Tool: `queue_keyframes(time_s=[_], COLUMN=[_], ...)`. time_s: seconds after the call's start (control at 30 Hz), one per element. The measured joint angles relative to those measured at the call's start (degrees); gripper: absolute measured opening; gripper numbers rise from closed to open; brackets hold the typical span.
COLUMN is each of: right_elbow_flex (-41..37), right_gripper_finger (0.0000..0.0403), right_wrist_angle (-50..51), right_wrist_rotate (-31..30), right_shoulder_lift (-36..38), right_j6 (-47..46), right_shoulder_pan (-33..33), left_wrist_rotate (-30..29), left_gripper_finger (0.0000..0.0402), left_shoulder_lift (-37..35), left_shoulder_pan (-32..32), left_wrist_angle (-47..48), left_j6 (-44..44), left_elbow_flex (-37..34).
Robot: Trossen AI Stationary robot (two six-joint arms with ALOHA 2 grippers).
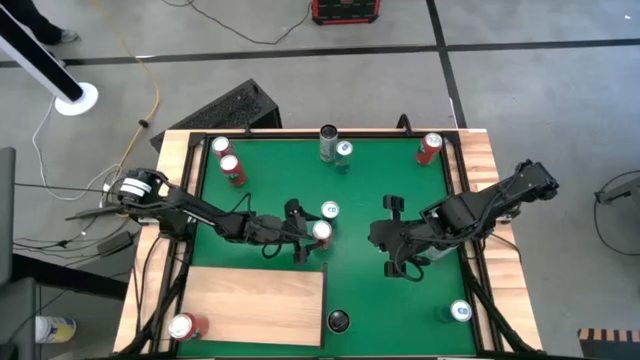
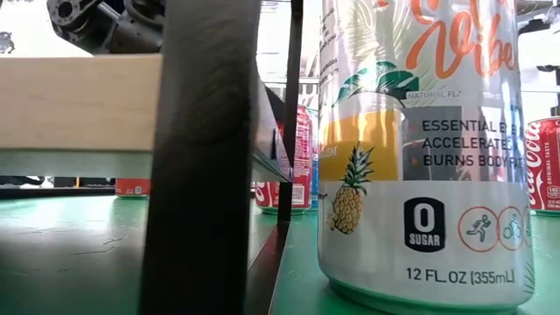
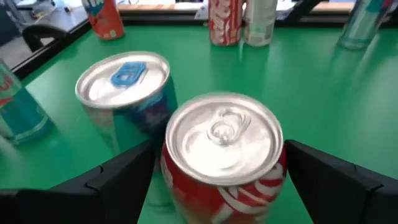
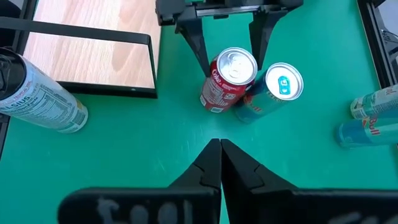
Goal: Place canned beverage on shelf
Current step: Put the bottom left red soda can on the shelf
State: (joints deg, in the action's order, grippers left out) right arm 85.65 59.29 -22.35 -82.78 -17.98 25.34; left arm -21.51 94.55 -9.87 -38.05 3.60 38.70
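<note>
I am reaching my left gripper (image 1: 309,243) toward the middle of the green mat (image 1: 370,195), and its fingers (image 3: 118,180) are standing wide apart on either side of a red can (image 3: 222,155). The can is standing upright between them; I cannot tell whether the pads are touching its sides. A blue can (image 3: 127,93) is standing just beside the red one, touching or nearly touching it. From above, the red can (image 1: 321,231) is sitting near the shelf's far right corner but still on the mat, with the blue can (image 1: 330,211) just behind it. The shelf (image 1: 255,300) is lying at the near left of the mat, and another red can (image 1: 184,326) is sitting at its near left corner. My right gripper (image 1: 400,268) is hanging over the mat's right half, well apart from the red can, with its fingers (image 4: 211,168) pressed together and holding nothing. In the low view a tall pineapple can (image 2: 420,149) is filling the foreground.
</note>
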Motion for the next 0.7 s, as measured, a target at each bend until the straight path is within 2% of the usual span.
queue_keyframes(time_s=[0.4,0.7], right_elbow_flex=[0.0,0.0], right_gripper_finger=[0.0030,0.0026], right_wrist_angle=[-0.1,-0.2], right_wrist_rotate=[0.1,0.1], right_shoulder_lift=[0.0,0.0], right_j6=[-0.4,-0.6], right_shoulder_pan=[-0.1,-0.3], left_wrist_rotate=[0.3,1.1], left_gripper_finger=[0.0334,0.0275], left_shoulder_lift=[1.3,1.2], left_shoulder_pan=[0.1,0.1], left_wrist_angle=[-1.1,-1.0], left_j6=[0.4,0.6], left_elbow_flex=[0.0,0.0])
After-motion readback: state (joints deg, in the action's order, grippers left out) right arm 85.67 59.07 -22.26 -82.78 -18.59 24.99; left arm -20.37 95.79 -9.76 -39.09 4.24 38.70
